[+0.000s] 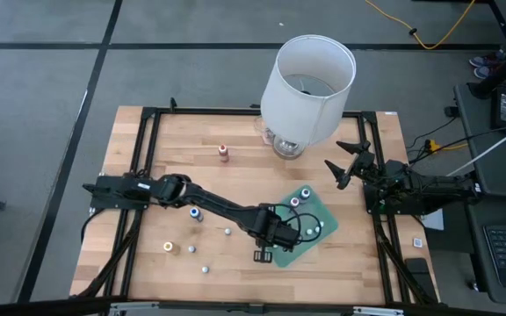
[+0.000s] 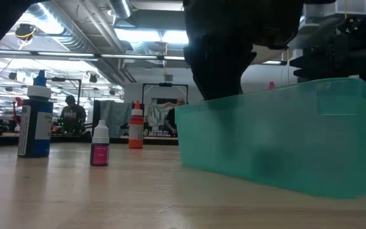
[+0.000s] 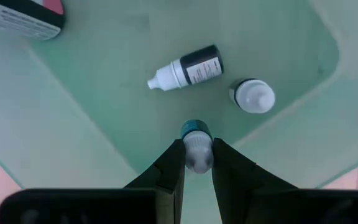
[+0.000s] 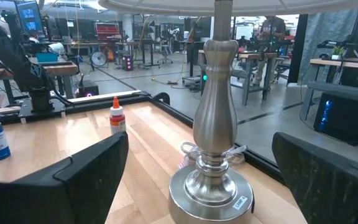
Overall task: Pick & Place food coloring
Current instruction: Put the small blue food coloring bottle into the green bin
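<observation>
The left claw (image 3: 197,163) is clenched on a small food coloring bottle (image 3: 196,144) with a teal collar and whitish tip, holding it above the floor of the green tray (image 1: 319,241) that sits at about five o'clock from the counter's centre in the high view. Inside the tray, just beyond the gripped bottle, a black-labelled bottle (image 3: 188,68) lies on its side and a white-capped bottle (image 3: 252,96) stands upright, the two near each other but apart. Outward across the wooden counter (image 1: 174,193), other bottles stand scattered: a blue-topped one (image 1: 196,213) beside the left arm, a yellow one (image 1: 170,247) toward seven o'clock, and a red-topped one (image 1: 224,153) toward eleven o'clock. A lamp with a big white shade (image 1: 312,81) and a metal base (image 4: 211,186) stands at the counter's twelve o'clock edge. The right claw (image 1: 348,163) waits at three o'clock, its fingers spread wide and empty, facing the lamp base. People show in the room beyond the counter in the low view.
</observation>
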{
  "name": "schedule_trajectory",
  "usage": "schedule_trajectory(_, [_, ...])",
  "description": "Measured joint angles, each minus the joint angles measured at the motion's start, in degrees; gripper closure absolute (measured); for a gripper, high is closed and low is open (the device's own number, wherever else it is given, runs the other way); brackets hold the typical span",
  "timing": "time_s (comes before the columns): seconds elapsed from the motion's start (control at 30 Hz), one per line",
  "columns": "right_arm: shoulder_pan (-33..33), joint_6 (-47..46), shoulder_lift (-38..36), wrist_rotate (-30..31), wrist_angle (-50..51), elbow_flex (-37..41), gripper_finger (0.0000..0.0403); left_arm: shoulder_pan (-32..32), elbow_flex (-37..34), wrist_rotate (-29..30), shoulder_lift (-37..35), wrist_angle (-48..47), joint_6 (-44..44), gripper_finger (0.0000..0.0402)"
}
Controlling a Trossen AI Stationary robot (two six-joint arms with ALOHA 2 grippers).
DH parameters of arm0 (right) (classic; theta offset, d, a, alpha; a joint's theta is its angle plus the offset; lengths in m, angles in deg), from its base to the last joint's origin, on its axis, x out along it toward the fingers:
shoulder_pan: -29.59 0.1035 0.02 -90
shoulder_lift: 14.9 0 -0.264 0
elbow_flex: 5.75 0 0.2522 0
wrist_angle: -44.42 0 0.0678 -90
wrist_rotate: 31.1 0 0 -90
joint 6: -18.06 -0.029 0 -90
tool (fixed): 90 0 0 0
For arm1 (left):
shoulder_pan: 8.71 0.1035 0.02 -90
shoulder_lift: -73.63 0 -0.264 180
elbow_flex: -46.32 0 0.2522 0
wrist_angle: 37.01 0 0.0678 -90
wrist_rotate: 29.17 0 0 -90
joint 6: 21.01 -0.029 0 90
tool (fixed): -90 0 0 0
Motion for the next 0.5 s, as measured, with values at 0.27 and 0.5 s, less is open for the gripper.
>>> schedule_trajectory(0.27, [0.0, 0.0, 0.0, 0.0, 0.0, 0.0, 0.0006, -0.2, 0.0, -0.8, 0.7, 1.3, -1.3, 0.0342])
schedule_trajectory(0.5, [0.0, 0.0, 0.0, 0.0, 0.0, 0.0, 0.0006, -0.2, 0.0, -1.8, 0.8, 1.3, -1.3, 0.0322])
